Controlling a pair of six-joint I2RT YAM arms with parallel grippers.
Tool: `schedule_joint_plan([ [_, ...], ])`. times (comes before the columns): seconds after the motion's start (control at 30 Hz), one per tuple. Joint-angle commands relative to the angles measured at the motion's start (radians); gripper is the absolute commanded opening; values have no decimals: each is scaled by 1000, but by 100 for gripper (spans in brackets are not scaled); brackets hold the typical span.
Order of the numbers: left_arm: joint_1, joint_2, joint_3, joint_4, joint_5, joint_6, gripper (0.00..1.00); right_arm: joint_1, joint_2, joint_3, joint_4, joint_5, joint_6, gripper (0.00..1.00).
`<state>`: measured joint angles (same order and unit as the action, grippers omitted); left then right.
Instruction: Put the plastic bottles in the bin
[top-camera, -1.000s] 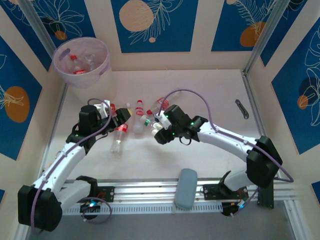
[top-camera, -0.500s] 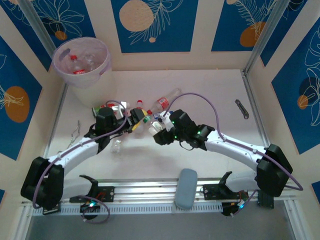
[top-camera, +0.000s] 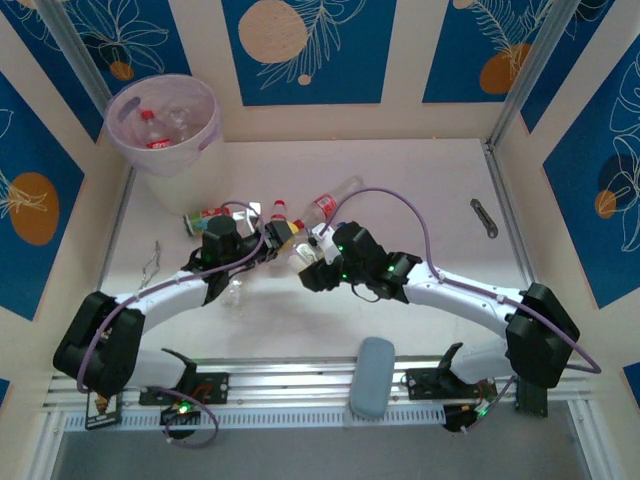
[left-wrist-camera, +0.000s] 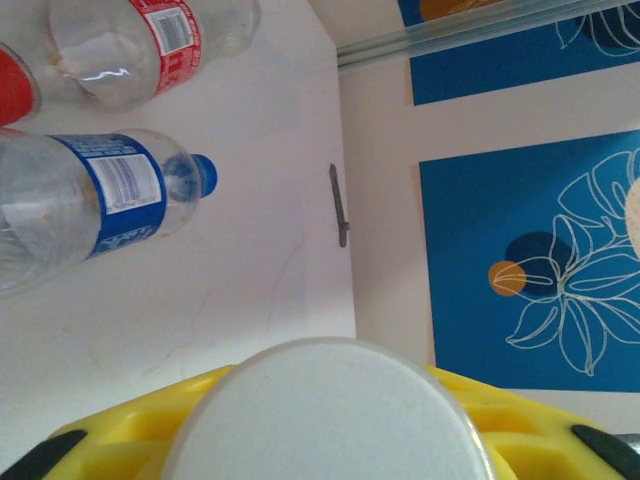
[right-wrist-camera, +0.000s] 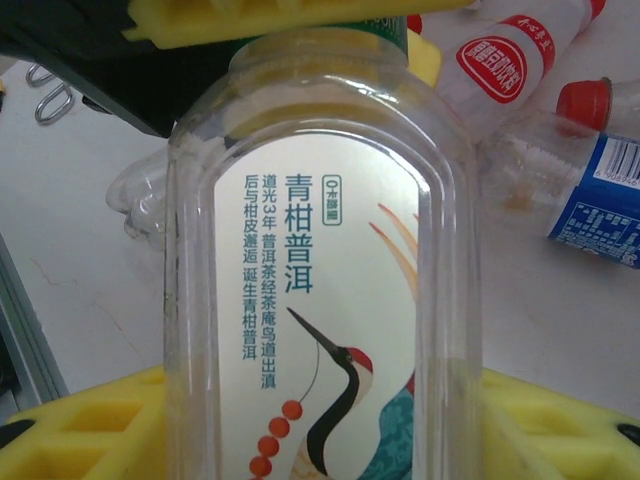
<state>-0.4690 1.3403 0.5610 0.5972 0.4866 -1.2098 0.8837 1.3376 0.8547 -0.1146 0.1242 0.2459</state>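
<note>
Our right gripper (top-camera: 312, 268) is clenched on a clear crane-label bottle (right-wrist-camera: 320, 280) at the middle of the table (top-camera: 420, 180). Our left gripper (top-camera: 278, 240) is clamped tight at that bottle's green-capped end. A blue-labelled bottle (left-wrist-camera: 90, 200) and red-labelled bottles (left-wrist-camera: 150, 40) lie just beside. The bin (top-camera: 170, 160) stands well apart at the far left, 1 red-capped bottle (top-camera: 150, 128) inside

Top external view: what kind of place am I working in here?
Probably a purpose-built robot test booth, not a home: blue leaf-print wall panels, an aluminium mounting rail and a pale table.
</note>
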Motion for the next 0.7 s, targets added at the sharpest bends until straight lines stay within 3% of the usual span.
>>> schedule_joint_plan([
  [0.0,-9,-11,1,16,1,7,23,9,21,1,41,-1,15,58],
  [0.13,-8,-10,6,3,0,19,14,5,15,2,35,-7,17,64],
  [0.37,1,-11,81,-112,-9,117,12,-45,-106,-15,-49,-4,24,100],
  [0.5,30,-18,177,-226,-6,211,7,-111,-234,-64,-88,2,58,99],
  [0.67,123,-7,423,-417,41,359,1,-191,-331,-120,-137,7,107,99],
])
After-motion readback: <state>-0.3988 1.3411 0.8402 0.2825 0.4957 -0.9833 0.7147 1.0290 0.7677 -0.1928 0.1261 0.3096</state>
